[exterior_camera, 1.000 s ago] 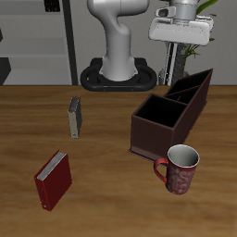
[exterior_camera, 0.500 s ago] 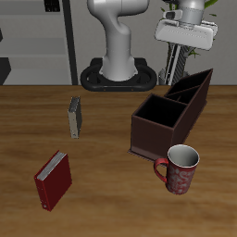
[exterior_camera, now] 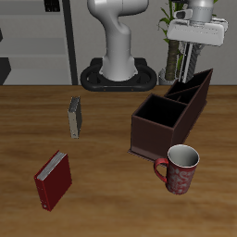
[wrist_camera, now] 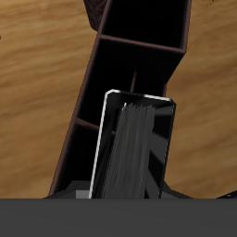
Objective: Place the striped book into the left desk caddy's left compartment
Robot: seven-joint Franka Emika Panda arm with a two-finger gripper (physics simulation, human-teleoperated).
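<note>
Above the left desk caddy (exterior_camera: 172, 116), the gripper (exterior_camera: 190, 68), jaws clamped on the striped book (wrist_camera: 134, 148), has swung sideways and now hangs over the far compartment.

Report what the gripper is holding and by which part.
The gripper holds the striped book by its near end, hanging above the left desk caddy; the exact contact spot is hidden.

The gripper (exterior_camera: 193, 57) has rotated and carried the striped book (exterior_camera: 192, 63) upright over the caddy (exterior_camera: 148, 135).
</note>
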